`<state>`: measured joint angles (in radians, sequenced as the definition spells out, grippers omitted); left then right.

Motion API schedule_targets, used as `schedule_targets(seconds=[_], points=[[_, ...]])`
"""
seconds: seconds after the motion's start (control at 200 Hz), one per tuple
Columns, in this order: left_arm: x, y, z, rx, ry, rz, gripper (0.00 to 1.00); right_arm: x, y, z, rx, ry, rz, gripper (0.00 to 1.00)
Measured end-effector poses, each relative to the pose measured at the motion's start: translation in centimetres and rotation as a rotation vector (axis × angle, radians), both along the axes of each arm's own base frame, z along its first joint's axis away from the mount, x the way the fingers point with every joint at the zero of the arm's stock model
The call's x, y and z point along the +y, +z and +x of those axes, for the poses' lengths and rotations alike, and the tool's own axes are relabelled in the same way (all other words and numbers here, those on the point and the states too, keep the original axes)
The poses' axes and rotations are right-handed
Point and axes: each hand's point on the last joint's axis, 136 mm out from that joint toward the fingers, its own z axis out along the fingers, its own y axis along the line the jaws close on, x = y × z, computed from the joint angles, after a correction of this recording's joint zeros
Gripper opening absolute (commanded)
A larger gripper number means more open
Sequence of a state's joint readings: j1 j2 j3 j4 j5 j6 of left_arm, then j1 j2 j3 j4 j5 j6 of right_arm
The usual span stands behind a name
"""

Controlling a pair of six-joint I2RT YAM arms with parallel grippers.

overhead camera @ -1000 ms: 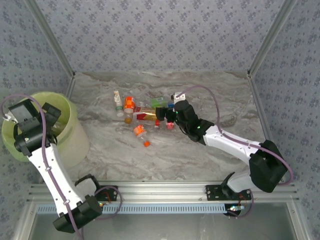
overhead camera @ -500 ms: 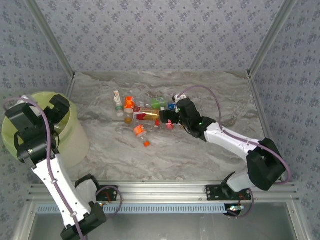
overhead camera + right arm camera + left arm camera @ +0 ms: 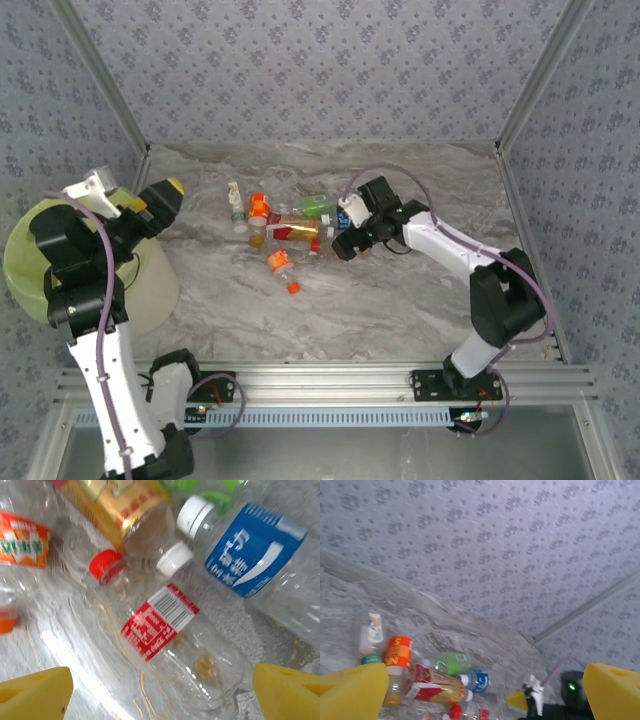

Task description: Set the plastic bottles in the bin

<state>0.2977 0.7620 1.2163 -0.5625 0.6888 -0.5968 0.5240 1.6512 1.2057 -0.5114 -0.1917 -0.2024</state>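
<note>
Gaping wide, right hand frames a red-labelled bottle, barcode legible from the wrist

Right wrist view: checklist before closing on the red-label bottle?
1. Right gripper open: ok.
2. Red-label bottle between its fingers: ok.
3. Blue-label bottle clear of the fingers: cannot tell, it lies close.
4. Left gripper open and empty: ok.
5. Bin mouth free: not ok, left arm overlaps it in the top view.
</note>
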Motion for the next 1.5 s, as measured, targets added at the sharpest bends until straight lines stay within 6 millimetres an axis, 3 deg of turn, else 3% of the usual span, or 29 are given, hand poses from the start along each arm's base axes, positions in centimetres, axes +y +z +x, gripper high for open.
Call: schedule_targets(seconds=[0.18,0.375,0.66,0.964,1.499], points=[[-3.2,-1.1,0.5,0.012,-0.112,0.004,0.99,-1.0,-1.7,0.4,0.040,0.116,-0.099,0.94],[-5.1,-3.0,2.1,0.075,-0.155,0.016,0.99,-2.0,-3.3,-0.3,0.041,0.279,-0.183,0.92],[-6.9,-4.3,3.1,0.095,-0.176,0.043,0.99,-2.5,-6.2,0.1,0.031,0.481,-0.300,0.91],[-7.2,-4.7,3.7,0.105,-0.159,0.057,1.00,-3.7,-9.6,0.1,0.062,0.581,-0.418,0.84],[-8.1,-6.2,5.0,0.147,-0.179,0.080,1.00,-2.8,-9.3,-1.5,0.029,0.592,-0.403,0.53]])
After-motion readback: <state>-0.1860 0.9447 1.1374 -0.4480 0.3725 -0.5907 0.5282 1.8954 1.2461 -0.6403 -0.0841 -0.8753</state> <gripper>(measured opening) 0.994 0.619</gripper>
